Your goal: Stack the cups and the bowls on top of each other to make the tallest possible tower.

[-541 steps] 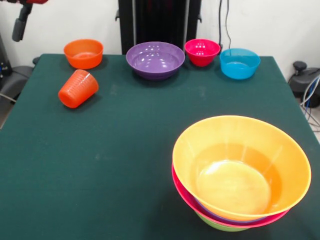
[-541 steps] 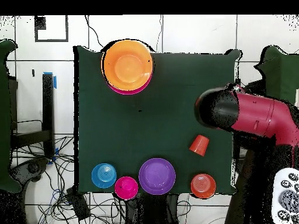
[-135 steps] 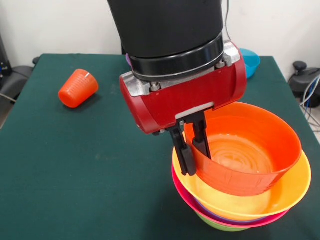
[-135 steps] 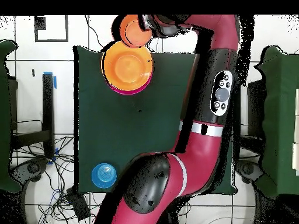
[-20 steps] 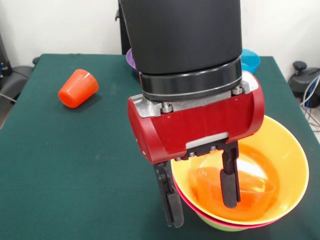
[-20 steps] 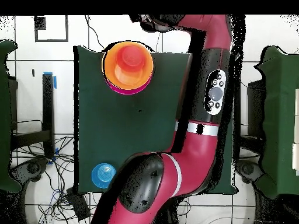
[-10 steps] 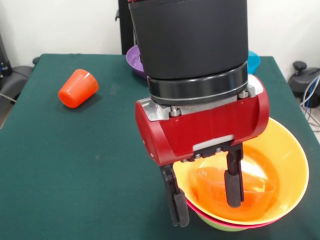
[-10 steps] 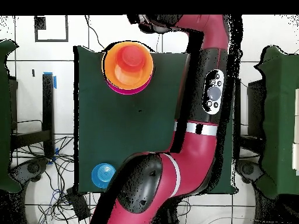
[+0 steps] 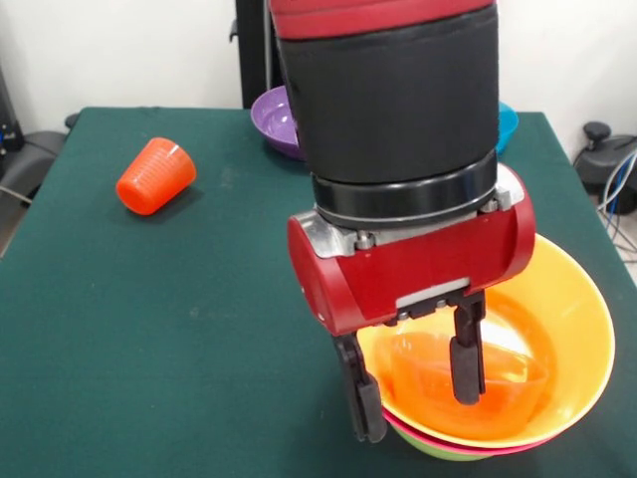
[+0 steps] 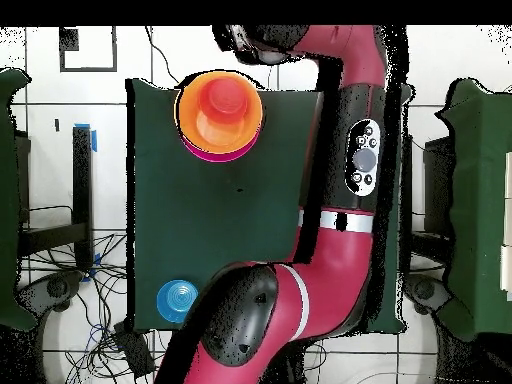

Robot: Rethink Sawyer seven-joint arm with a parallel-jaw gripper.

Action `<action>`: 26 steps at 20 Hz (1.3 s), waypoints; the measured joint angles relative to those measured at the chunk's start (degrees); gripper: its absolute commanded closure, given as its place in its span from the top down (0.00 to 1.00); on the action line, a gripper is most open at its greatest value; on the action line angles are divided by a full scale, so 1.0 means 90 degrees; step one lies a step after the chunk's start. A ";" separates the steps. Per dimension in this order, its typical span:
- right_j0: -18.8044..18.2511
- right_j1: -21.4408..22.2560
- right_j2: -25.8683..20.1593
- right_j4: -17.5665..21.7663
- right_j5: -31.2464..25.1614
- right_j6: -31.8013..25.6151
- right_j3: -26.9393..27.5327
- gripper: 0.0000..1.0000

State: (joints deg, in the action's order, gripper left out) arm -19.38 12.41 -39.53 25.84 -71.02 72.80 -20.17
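Note:
The tower stands at the front right: a large orange bowl [image 9: 582, 329] nested in the pink bowl [image 9: 423, 436] over a green bowl [image 9: 438, 454]. A small orange bowl [image 9: 503, 373] lies inside the large one; it also shows in the overhead view [image 10: 224, 100]. My gripper [image 9: 418, 383] is open and empty. Both fingers hang in the air by the tower, outside the large orange bowl. The orange-red cup [image 9: 155, 175] lies on its side at the far left, well apart from the gripper.
A purple bowl [image 9: 282, 119] and a blue bowl [image 9: 507, 119] peek out behind my arm at the table's far side. The blue bowl also shows in the overhead view [image 10: 178, 300]. My arm [image 10: 355, 180] covers the table's right side there.
My open gripper has come down a little and moved across to the tower. The small orange bowl stays where it lies inside the large orange bowl.

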 measured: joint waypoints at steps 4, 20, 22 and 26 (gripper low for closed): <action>0.0000 0.0033 0.0081 -0.0049 -0.0003 0.0000 -0.0179 1.00; -0.0001 0.0207 0.0124 -0.0201 -0.0114 0.0000 -0.0351 1.00; -0.0003 0.0254 0.0151 -0.0220 -0.0120 0.0000 -0.0394 1.00; -0.0039 0.0375 0.0255 -0.0284 -0.0118 0.0000 -0.0604 1.00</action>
State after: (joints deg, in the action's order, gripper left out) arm -19.73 15.79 -37.24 23.28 -72.09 72.80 -25.61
